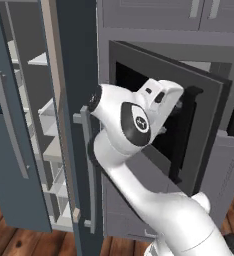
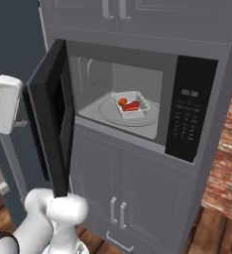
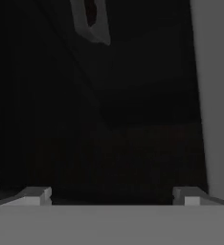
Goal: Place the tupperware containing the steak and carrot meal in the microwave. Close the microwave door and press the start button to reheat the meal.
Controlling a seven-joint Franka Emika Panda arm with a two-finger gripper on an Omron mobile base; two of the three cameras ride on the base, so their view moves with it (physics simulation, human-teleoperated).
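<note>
Inside the microwave (image 2: 138, 74), the tupperware (image 2: 131, 104) sits on the turntable (image 2: 113, 115): placement done. Gripper (image 3: 112, 195) jaws spread wide, empty, facing the microwave door (image 2: 51, 114); door open, closing and start left.

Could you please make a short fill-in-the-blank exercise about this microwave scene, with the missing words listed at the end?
1. The tupperware sits on the round ____ inside the microwave.
2. The microwave door is ____, not closed.
3. The door's hinges are on the ____ side of the microwave as the right base view shows it.
4. The food in the tupperware is red and ____.

Missing words: turntable; open; left; orange
</note>
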